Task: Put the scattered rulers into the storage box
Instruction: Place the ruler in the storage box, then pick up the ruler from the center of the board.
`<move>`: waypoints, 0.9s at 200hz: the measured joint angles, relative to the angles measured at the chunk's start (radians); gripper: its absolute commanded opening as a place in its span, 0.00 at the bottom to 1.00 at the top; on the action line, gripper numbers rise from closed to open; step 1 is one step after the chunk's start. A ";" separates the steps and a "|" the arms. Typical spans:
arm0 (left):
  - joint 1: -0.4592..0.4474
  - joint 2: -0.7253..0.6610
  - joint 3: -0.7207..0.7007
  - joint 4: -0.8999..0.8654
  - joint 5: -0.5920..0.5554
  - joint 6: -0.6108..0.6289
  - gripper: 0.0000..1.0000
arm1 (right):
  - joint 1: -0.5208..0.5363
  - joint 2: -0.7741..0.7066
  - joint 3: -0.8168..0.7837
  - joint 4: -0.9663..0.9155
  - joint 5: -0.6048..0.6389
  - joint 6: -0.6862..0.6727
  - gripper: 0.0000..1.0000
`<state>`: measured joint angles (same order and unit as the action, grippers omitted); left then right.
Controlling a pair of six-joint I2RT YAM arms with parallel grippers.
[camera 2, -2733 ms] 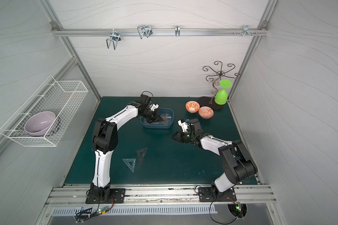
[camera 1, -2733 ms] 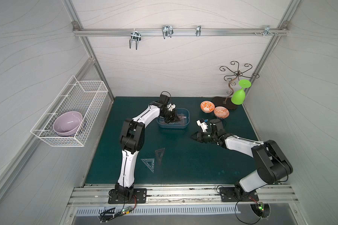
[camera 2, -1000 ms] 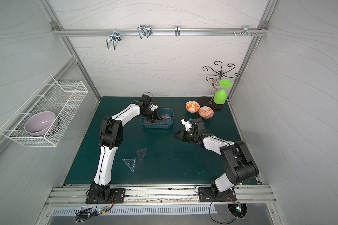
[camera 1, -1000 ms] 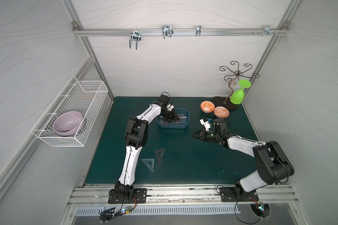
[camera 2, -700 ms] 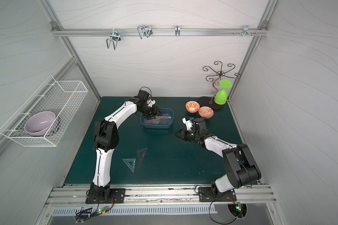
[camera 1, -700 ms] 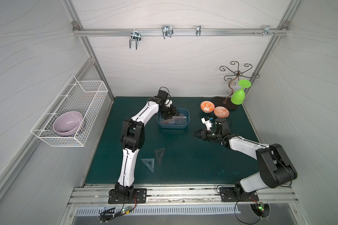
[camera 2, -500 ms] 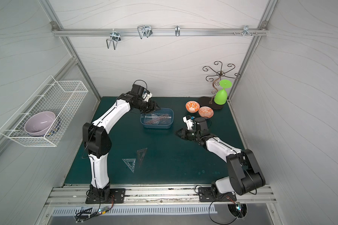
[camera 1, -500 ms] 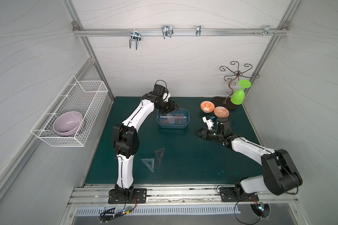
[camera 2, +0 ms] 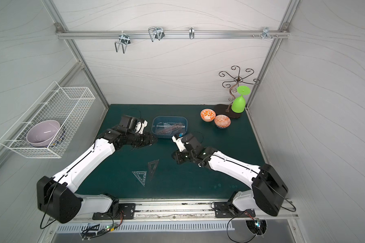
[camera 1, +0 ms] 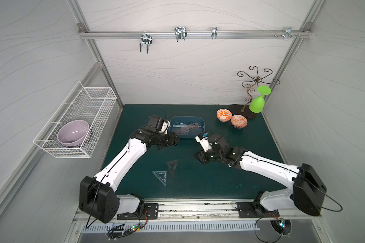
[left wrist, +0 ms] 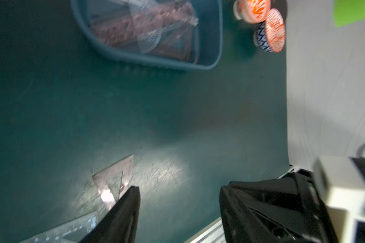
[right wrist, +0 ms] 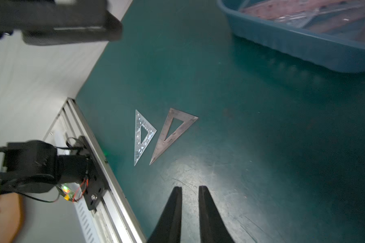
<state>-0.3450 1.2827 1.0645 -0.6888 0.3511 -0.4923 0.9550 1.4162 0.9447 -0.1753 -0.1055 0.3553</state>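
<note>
The blue storage box [camera 1: 188, 136] [camera 2: 167, 136] stands at the back of the green mat with several rulers [camera 1: 188, 129] [camera 2: 170, 128] lying in it. Two rulers lie on the mat in front: a smoky-dark triangle [camera 1: 173, 167] [right wrist: 173, 132] [left wrist: 114, 178] and a bluish clear triangle [camera 1: 161, 176] [right wrist: 143, 134] [left wrist: 67, 229]. My left gripper [camera 1: 174, 140] [left wrist: 178, 187] hovers beside the box's front left corner, open and empty. Right of the triangles, my right gripper [camera 1: 198, 156] [right wrist: 190, 187] hangs low over bare mat, its jaws a narrow gap apart with nothing between.
Two orange patterned bowls [camera 1: 223, 114] [camera 1: 238, 121] sit right of the box. A green goblet [camera 1: 257, 103] hangs on a metal stand in the back right corner. On the left wall, a white wire basket [camera 1: 89, 105] holds a purple bowl. A metal rail [camera 1: 198, 207] runs along the mat's front edge.
My left gripper has drawn back out of the box to its front left corner and opened wider. My right gripper has shifted left and forward, its jaws parting slightly.
</note>
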 measured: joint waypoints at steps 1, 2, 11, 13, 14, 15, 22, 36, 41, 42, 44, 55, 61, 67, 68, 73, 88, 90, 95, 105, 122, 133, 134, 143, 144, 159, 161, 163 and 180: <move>0.002 -0.006 -0.010 0.000 -0.001 -0.004 0.62 | 0.008 0.009 0.008 -0.002 0.005 -0.004 0.22; 0.003 -0.009 -0.016 0.000 -0.002 -0.005 0.62 | 0.013 0.013 0.011 -0.004 0.008 -0.006 0.22; 0.019 -0.037 -0.074 -0.001 -0.008 -0.018 0.61 | 0.054 0.063 0.059 -0.020 0.051 -0.027 0.25; 0.024 -0.042 -0.087 -0.001 -0.011 -0.018 0.60 | 0.061 0.074 0.068 -0.023 0.060 -0.033 0.26; 0.026 -0.043 -0.092 -0.001 -0.011 -0.019 0.60 | 0.066 0.083 0.075 -0.024 0.067 -0.034 0.27; 0.029 -0.048 -0.100 -0.001 -0.013 -0.023 0.60 | 0.069 0.087 0.078 -0.025 0.069 -0.035 0.27; 0.046 -0.064 -0.140 0.001 -0.018 -0.031 0.60 | 0.095 0.129 0.109 -0.038 0.097 -0.050 0.31; 0.084 -0.100 -0.217 0.007 -0.023 -0.044 0.60 | 0.137 0.212 0.165 -0.056 0.140 -0.074 0.42; 0.096 -0.113 -0.241 0.008 -0.023 -0.048 0.60 | 0.150 0.245 0.184 -0.062 0.154 -0.085 0.44; 0.099 -0.117 -0.248 0.008 -0.023 -0.050 0.60 | 0.151 0.249 0.186 -0.063 0.156 -0.084 0.44; 0.103 -0.121 -0.255 0.008 -0.024 -0.053 0.60 | 0.156 0.260 0.194 -0.067 0.160 -0.086 0.45; 0.125 -0.151 -0.301 0.006 -0.026 -0.067 0.60 | 0.175 0.322 0.227 -0.077 0.179 -0.100 0.52; 0.134 -0.167 -0.320 0.005 -0.027 -0.073 0.60 | 0.184 0.352 0.245 -0.084 0.187 -0.105 0.55; 0.139 -0.182 -0.333 0.004 -0.027 -0.082 0.60 | 0.190 0.378 0.259 -0.090 0.195 -0.112 0.60; 0.140 -0.184 -0.334 0.005 -0.027 -0.083 0.60 | 0.192 0.385 0.263 -0.091 0.195 -0.111 0.60; 0.141 -0.195 -0.340 0.005 -0.027 -0.090 0.60 | 0.195 0.404 0.275 -0.096 0.200 -0.116 0.64; 0.148 -0.227 -0.346 0.006 -0.022 -0.114 0.60 | 0.204 0.458 0.315 -0.114 0.211 -0.126 0.73; 0.148 -0.231 -0.346 0.007 -0.021 -0.115 0.60 | 0.205 0.465 0.322 -0.116 0.212 -0.124 0.73; 0.149 -0.241 -0.347 0.009 -0.021 -0.122 0.60 | 0.205 0.480 0.335 -0.119 0.218 -0.128 0.74; 0.152 -0.258 -0.349 0.014 -0.022 -0.132 0.60 | 0.205 0.510 0.367 -0.129 0.228 -0.135 0.76; 0.164 -0.274 -0.361 0.024 -0.022 -0.142 0.59 | 0.205 0.561 0.424 -0.143 0.248 -0.144 0.78; 0.174 -0.270 -0.367 0.028 -0.019 -0.145 0.59 | 0.205 0.594 0.460 -0.156 0.263 -0.146 0.78; 0.175 -0.269 -0.367 0.028 -0.019 -0.145 0.59 | 0.205 0.596 0.463 -0.156 0.264 -0.147 0.78; 0.181 -0.264 -0.370 0.029 -0.017 -0.147 0.59 | 0.205 0.620 0.488 -0.164 0.275 -0.148 0.79; 0.182 -0.263 -0.370 0.029 -0.017 -0.147 0.59 | 0.205 0.624 0.491 -0.165 0.278 -0.149 0.79; 0.189 -0.253 -0.371 0.032 -0.010 -0.148 0.59 | 0.205 0.649 0.506 -0.175 0.296 -0.156 0.79; 0.190 -0.252 -0.372 0.033 -0.009 -0.148 0.59 | 0.205 0.652 0.507 -0.177 0.300 -0.157 0.79; 0.190 -0.251 -0.372 0.034 -0.007 -0.148 0.59 | 0.205 0.654 0.507 -0.178 0.302 -0.159 0.79; 0.197 -0.245 -0.372 0.042 0.006 -0.148 0.59 | 0.205 0.665 0.507 -0.193 0.318 -0.166 0.79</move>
<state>-0.1482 1.0382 0.6922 -0.6464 0.3576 -0.6399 1.1599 2.0811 1.4521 -0.3687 0.2123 0.1894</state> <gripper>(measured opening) 0.595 0.790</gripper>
